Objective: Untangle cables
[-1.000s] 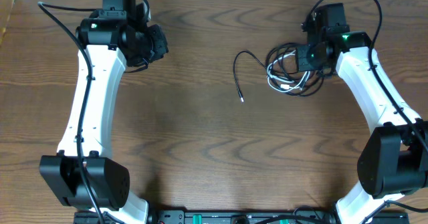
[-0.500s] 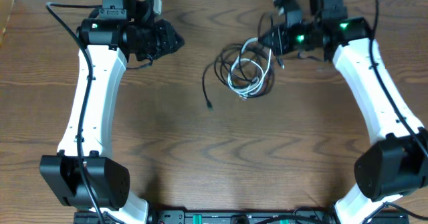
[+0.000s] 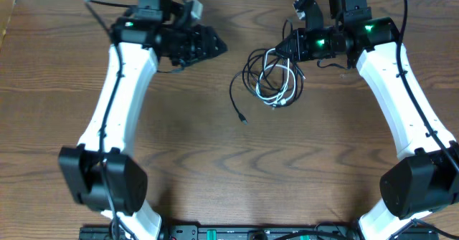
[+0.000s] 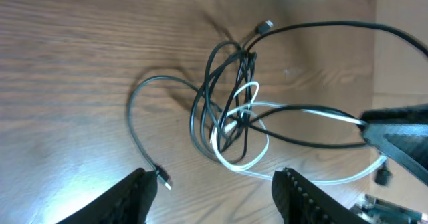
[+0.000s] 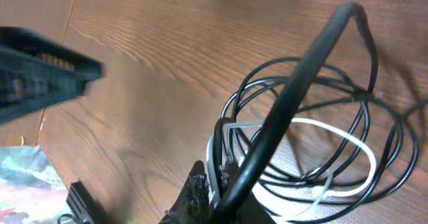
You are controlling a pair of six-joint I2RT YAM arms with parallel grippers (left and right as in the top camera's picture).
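The cables (image 3: pixel 275 82) (black loops knotted around a white one) hang in a tangle above the far middle of the surface (image 3: pixel 215 168). Their upper strands are clenched in the right jaws. The left jaws stand released just left of the bundle, touching nothing. A second ago the tangle was farther right, and the left jaws were clenched and farther left.

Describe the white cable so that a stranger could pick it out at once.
Above the wooden table, look near the far edge, at the tip of the right gripper, where a tangle of cables hangs bunched. Among its loops runs the white cable, the only pale cord; every other one is black.
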